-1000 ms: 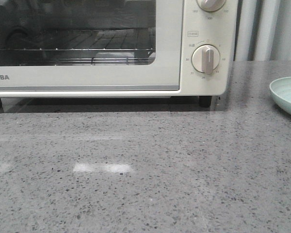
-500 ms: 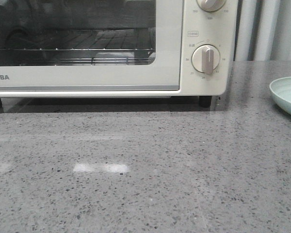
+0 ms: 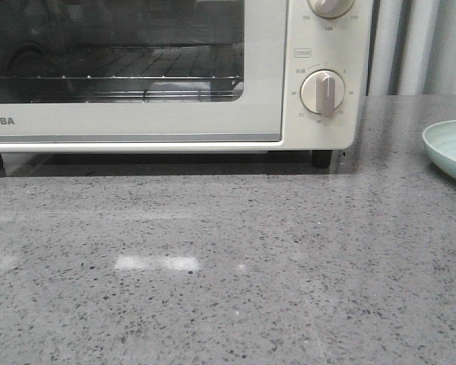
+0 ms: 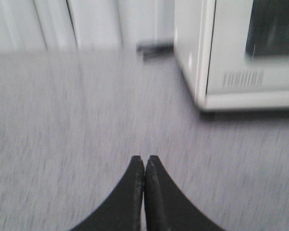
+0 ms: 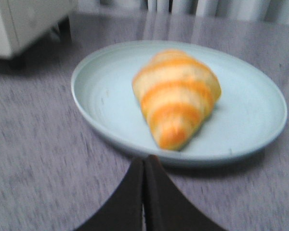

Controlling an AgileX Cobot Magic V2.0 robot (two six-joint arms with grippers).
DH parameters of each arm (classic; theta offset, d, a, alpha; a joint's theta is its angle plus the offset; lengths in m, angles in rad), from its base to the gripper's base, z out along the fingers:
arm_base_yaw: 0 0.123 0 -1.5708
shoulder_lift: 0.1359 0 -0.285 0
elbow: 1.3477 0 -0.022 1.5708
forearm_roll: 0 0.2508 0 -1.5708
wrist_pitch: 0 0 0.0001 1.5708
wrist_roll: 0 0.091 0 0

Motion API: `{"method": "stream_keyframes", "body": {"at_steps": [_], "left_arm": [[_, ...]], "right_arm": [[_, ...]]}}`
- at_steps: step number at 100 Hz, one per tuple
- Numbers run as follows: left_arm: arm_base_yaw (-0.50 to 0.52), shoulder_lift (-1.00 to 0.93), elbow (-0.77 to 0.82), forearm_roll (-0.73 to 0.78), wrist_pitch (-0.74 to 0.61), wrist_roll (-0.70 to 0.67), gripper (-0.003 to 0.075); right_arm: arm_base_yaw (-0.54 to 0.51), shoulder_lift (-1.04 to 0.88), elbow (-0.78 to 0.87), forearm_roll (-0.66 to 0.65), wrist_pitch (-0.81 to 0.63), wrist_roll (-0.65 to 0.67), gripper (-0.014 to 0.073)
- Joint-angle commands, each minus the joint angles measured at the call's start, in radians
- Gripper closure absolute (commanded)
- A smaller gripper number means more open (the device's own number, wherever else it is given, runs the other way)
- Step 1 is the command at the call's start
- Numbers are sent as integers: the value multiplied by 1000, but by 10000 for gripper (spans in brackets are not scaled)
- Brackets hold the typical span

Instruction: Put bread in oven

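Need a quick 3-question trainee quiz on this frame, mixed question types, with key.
1. True or false: the oven door is open.
2. The bread lies on: A) the wire rack B) the plate C) the bare counter.
3. What state are the left gripper and right gripper in?

Key: 1 false, the door is shut. 2 B. 3 Both shut, holding nothing.

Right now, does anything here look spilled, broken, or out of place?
Nothing stands out. The bread lies whole on the pale plate, the oven door is shut, and the countertop shows no spills.
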Motion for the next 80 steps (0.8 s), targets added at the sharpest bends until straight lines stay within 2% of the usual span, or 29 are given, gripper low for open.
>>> {"method": "stream_keyframes", "body": {"at_steps": [1, 14, 24, 36, 57, 65, 75, 80], "left_arm": [[-6, -31, 23, -148, -267, 1, 741], [-6, -31, 23, -319, -506, 1, 741], [-6, -31, 23, -328, -689, 1, 741], [-6, -31, 23, -328, -792, 1, 741], [-6, -31, 23, -340, -816, -1, 741], [-6, -31, 21, -351, -788, -46, 741], [-6, -31, -3, -345, -673, -46, 741], [-6, -31, -26, -329, -573, -46, 741]], "right_arm": [[4, -20, 11, 48, -219, -2, 662], [4, -20, 11, 56, -427, -2, 662], [4, -20, 11, 58, -586, -2, 662], [4, -20, 11, 58, -731, -2, 662], [4, -20, 11, 64, -904, -2, 662], [4, -20, 11, 64, -1000, 0, 662], [4, -20, 9, 66, -1115, 66, 662], [4, -20, 5, 77, -1114, 89, 662]]}}
